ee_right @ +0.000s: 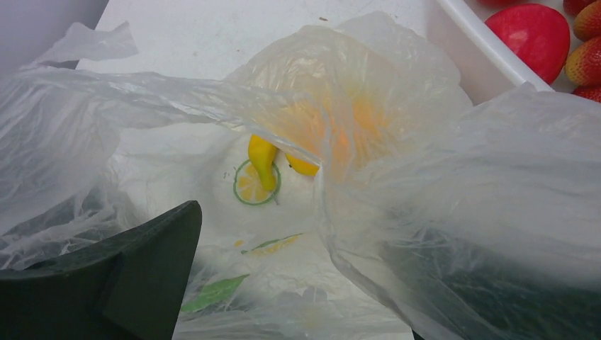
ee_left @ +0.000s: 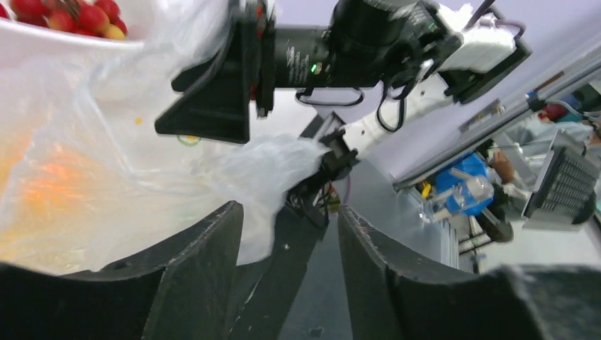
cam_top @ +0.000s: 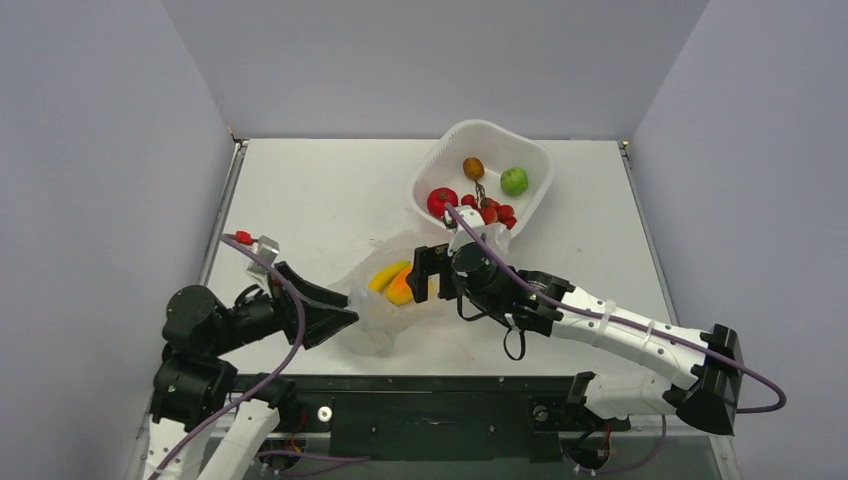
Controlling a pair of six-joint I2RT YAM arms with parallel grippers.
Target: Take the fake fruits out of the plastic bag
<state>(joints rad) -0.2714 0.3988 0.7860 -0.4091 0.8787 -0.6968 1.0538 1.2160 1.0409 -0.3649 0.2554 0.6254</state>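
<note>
The wide-open right gripper [cam_top: 420, 274] has the yellow-orange fruit [cam_top: 395, 283] just ahead of its fingers, inside the bag [cam_top: 372, 328], but film drapes one finger (the left gripper [cam_top: 347, 318], jaws apart beside it, pins nothing), so closing could pinch plastic and drag everything.

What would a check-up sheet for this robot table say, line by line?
Surface: white table, with a bag and a tub on it.
Job's things: plastic bag lies crumpled between the two arms; orange-yellow fruit inside it; red round fruit and red grapes in the white tub.
Clutter: green apple and small brown fruit, both in the tub.
Hands: left hand open at the bag's near edge; right hand open at the bag, one finger under the film.
Cables: purple cable on the left arm, another along the right arm.
Surroundings: plain grey walls on three sides.
</note>
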